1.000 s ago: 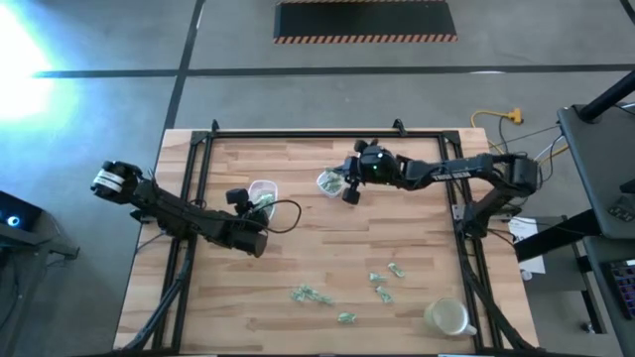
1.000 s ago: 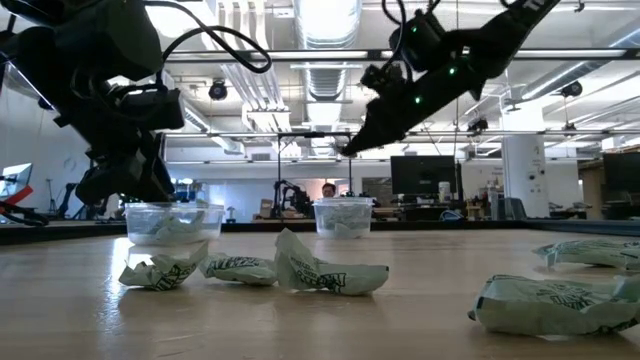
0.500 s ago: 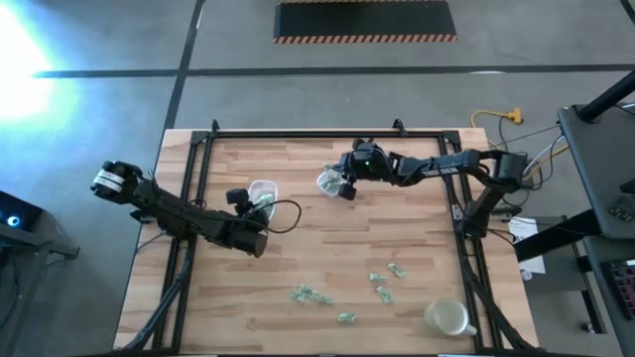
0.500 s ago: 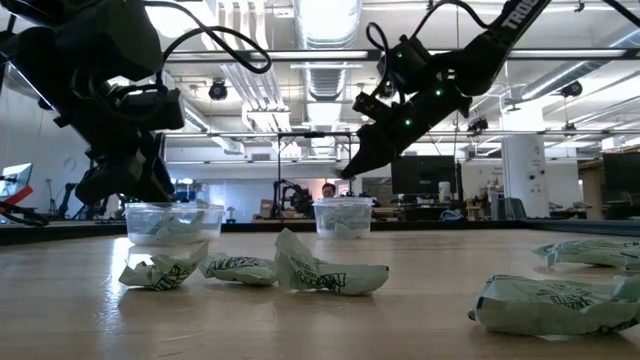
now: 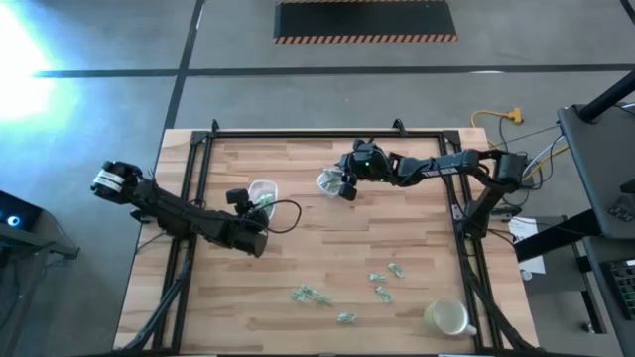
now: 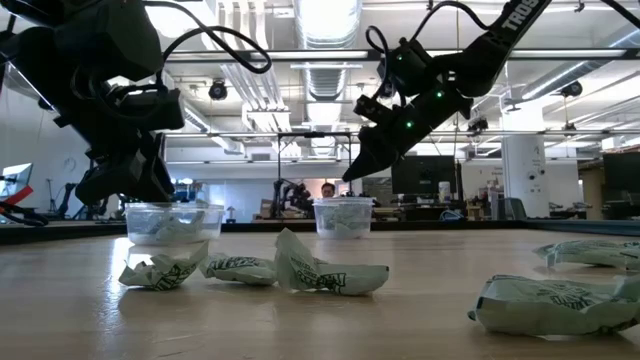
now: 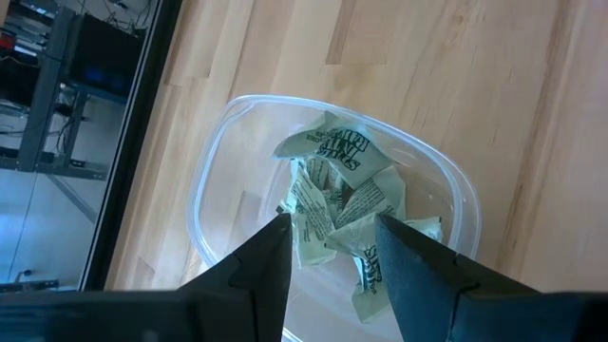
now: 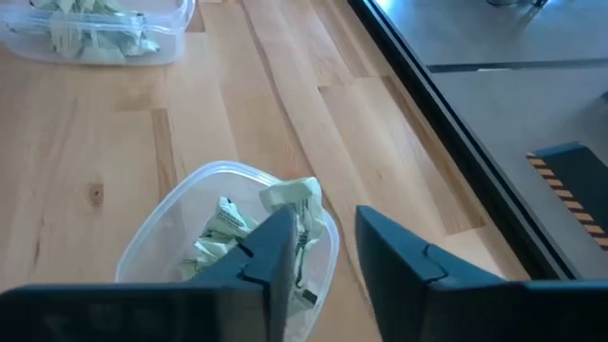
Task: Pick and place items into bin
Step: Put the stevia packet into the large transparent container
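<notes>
Now our right gripper point(image 8: 318, 249) hangs parted over the far clear plastic bin point(image 8: 171, 204), where a crinkly pale green-and-white wrapped piece point(image 8: 291, 195) tips in at the rim; clamped shut a second ago, it has let go. Our left gripper point(image 7: 332, 249) hovers apart above the left clear bin point(image 7: 214, 157). More wrapped pieces point(image 5: 382, 283) wait nearer.

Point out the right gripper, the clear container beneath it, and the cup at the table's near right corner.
right gripper point(image 5: 343, 186), high view, between fingertips.
clear container point(image 8: 169, 217), right wrist view, rim.
cup point(image 5: 446, 318), high view, rim.
</notes>
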Robot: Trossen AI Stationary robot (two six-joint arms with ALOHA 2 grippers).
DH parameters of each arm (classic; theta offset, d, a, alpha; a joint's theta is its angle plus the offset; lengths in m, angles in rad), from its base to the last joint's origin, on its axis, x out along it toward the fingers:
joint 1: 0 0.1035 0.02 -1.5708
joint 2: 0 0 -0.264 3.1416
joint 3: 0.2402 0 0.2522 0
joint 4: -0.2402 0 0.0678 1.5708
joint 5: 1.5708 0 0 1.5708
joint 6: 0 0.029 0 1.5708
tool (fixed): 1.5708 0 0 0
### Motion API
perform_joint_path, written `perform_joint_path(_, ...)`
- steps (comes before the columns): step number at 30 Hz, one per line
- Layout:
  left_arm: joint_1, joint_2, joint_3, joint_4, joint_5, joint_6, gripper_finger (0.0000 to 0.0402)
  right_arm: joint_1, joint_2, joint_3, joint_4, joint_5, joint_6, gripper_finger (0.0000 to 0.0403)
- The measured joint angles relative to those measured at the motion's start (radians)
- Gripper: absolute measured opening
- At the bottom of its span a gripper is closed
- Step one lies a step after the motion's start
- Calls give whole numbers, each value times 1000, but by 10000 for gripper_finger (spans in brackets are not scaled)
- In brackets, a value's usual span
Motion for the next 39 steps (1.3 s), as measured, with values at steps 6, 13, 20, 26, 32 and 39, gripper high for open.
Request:
perform_joint_path(6,0,0,0,0,0,0,138,4,-39,0,-6,1,-51,148)
perform_joint_path(13,-2,0,11,-1,27,-1,138,57,-151,0,-96,0,-77,151)
perform_joint_path(20,-6,0,76,38,210,5,138,130,-252,0,-261,-3,-95,137)
perform_joint_path(26,-38,0,82,187,282,174,136,162,-288,0,-294,-2,-96,128)
perform_joint_path(32,-42,0,82,165,209,178,136,162,-290,0,-298,0,-99,125)
perform_joint_path(39,-45,-10,83,162,170,184,136,162,-290,0,-305,0,-98,127)
